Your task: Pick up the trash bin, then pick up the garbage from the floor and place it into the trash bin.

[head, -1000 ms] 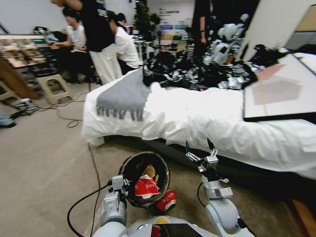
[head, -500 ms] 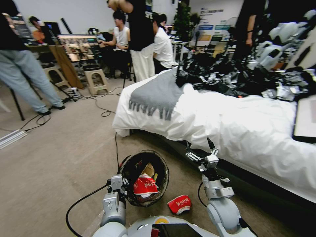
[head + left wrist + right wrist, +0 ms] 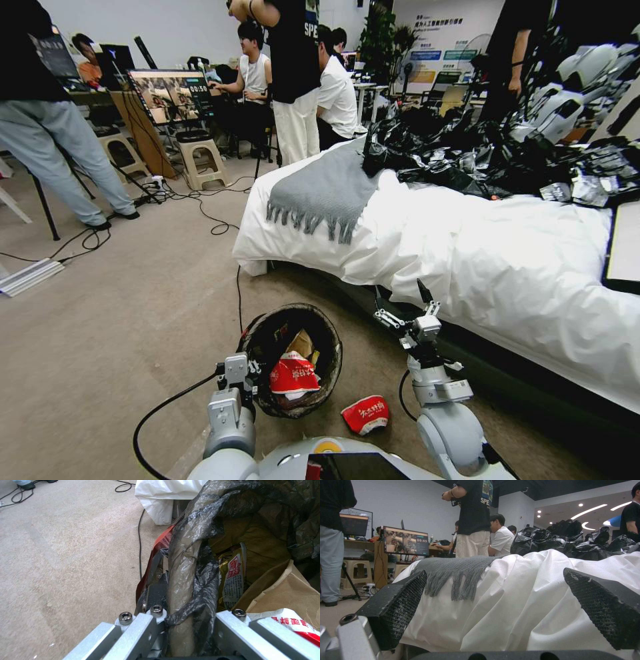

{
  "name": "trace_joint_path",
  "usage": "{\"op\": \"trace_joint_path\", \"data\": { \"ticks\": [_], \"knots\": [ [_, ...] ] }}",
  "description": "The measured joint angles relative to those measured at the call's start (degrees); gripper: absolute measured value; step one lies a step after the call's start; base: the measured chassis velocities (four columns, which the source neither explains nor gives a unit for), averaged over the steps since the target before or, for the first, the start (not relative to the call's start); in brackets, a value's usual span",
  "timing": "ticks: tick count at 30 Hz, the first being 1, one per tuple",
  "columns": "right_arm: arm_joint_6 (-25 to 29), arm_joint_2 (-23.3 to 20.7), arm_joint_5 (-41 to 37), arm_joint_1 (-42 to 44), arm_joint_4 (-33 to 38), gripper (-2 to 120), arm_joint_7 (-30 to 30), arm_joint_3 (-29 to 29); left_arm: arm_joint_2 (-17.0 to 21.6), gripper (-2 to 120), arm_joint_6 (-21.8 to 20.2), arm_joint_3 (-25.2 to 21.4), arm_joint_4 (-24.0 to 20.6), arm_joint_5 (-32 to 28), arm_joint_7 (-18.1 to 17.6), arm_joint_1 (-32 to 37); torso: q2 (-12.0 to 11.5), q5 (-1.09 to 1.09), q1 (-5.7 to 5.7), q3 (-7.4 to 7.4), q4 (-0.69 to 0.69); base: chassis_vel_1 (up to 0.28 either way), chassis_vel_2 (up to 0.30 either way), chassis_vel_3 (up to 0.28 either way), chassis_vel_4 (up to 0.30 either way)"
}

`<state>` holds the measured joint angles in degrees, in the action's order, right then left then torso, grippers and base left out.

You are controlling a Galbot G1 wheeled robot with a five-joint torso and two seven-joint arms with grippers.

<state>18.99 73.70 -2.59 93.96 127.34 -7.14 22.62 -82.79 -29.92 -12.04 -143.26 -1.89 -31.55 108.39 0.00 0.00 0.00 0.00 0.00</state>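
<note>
Trash bin (image 3: 293,360): held off the floor in front of the robot's base, tilted so the mouth faces the head camera; black liner folded over the rim.
Bin contents: red snack wrapper (image 3: 293,375) on top, crumpled brown paper bag (image 3: 303,345) behind it; in the left wrist view also a yellow wrapper (image 3: 233,577) deeper inside.
Left end effector (image 3: 248,375): clamped on the bin's near rim, liner and wall pinched between the fingers, as seen close in the left wrist view (image 3: 180,620).
Right end effector (image 3: 401,301): raised beside the bin, near the edge of the bed, fingers spread wide and holding nothing; pads (image 3: 403,605) well apart in the right wrist view.
Garbage left: one red wrapper (image 3: 365,413) on the floor, just beside the bin and near the right arm.
Bed (image 3: 480,267): white cover, grey fringed throw (image 3: 323,193), black bags (image 3: 480,157) piled on top.
Progress (judged): bin picked up, several pieces already inside; at least the red floor wrapper not yet collected.
</note>
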Motion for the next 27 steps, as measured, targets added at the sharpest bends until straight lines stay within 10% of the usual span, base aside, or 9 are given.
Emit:
{"op": "trace_joint_path", "data": {
  "ticks": [27],
  "knots": [
    [1.4,0.3,-0.2,-2.2,-1.6,100,0.3,0.0,-0.1,1,-0.1,-0.5,0.2,-0.3,-0.1,-0.6,0.0,0.00,0.00,0.00,0.00,0.155,-0.157,-0.153,0.158]
  ]
}}
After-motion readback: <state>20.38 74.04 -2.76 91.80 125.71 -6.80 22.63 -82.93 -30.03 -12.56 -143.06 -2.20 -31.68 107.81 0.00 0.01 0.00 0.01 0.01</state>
